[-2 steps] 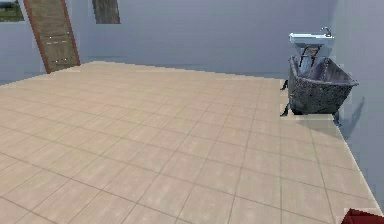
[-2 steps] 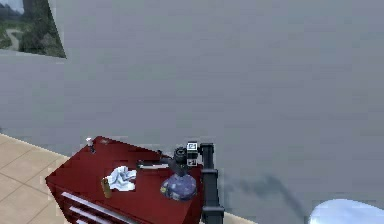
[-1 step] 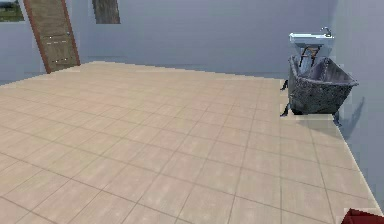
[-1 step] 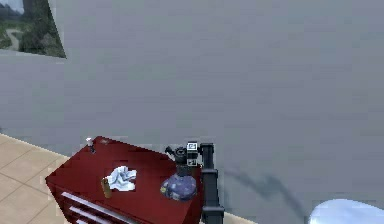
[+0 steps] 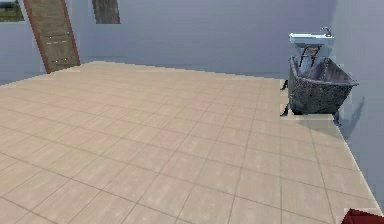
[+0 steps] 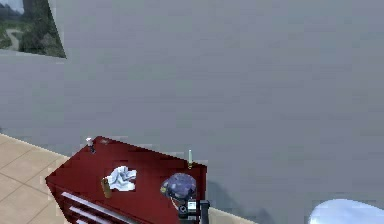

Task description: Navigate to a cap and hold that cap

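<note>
Grasping step, seemingly: a rounded blue-grey cap (image 6: 180,185) lies near the right edge of the dark red dresser top (image 6: 82,172). The dark 2-finger gripper (image 6: 192,210) sits at it; whether it holds anything cannot be told. Next: lift the cap clear.

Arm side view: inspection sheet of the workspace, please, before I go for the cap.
Surface: red cabinet, top bearing small things.
Job's things: blue-grey domed thing, likely the cap, lying on the cabinet.
Clutter: white crumpled cloth; small brown block; thin upright stick; small dark item at a corner.
Grippers: gripper at the domed thing; cannot tell whether it holds anything.
Cables: nothing seen.
Surroundings: grey wall, landscape picture, white rounded fixture; forward view: tiled floor, door, grey tub, sink.
</note>
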